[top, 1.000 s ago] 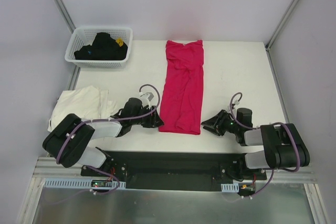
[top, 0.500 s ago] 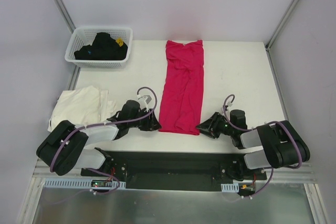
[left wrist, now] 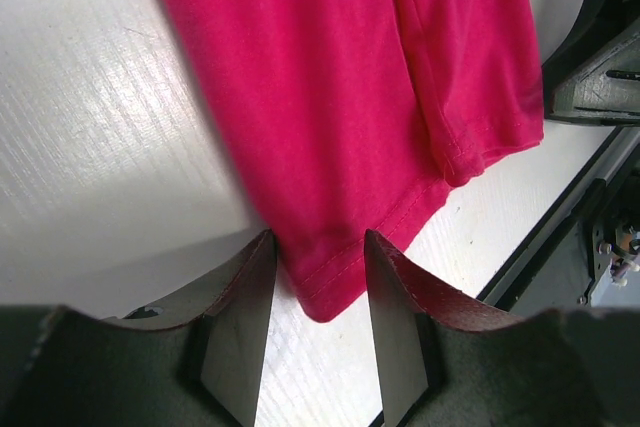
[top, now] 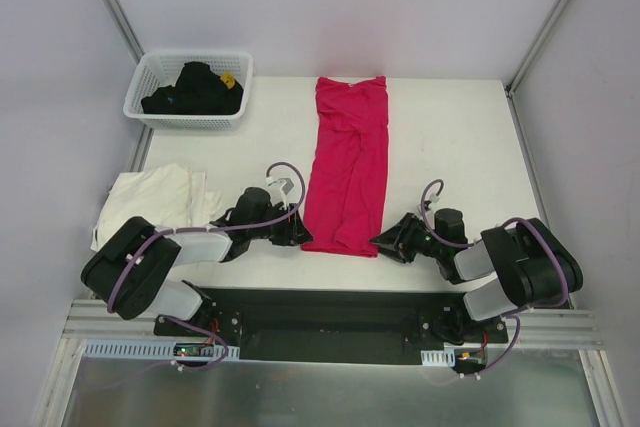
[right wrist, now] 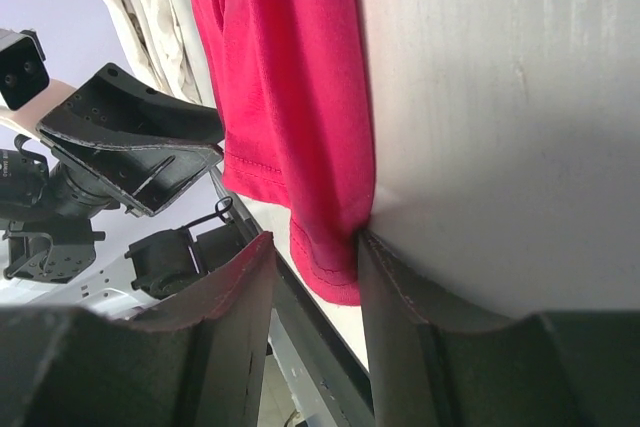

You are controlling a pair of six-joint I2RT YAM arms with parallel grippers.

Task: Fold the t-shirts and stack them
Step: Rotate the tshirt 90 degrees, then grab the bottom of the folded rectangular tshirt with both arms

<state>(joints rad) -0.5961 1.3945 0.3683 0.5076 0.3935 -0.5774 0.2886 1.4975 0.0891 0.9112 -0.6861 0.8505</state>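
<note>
T-shirts you have: two, magenta t-shirt [top: 346, 172], cream-white t-shirt [top: 150, 202]
Baskets you have: one, white lattice basket [top: 185, 119]
Grippers you have: two, left gripper [top: 297, 236], right gripper [top: 380, 242]

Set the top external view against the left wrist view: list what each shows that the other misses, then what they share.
Only top external: the white basket of dark clothes at the far left, the cream-white t-shirt at the table's left edge, and the magenta t-shirt at full length. Only left wrist: the stitched hem corner lying between the left gripper fingers, which stand apart and unclamped. Both: the magenta t-shirt's near end, the white table and the right gripper at the other corner.
</note>
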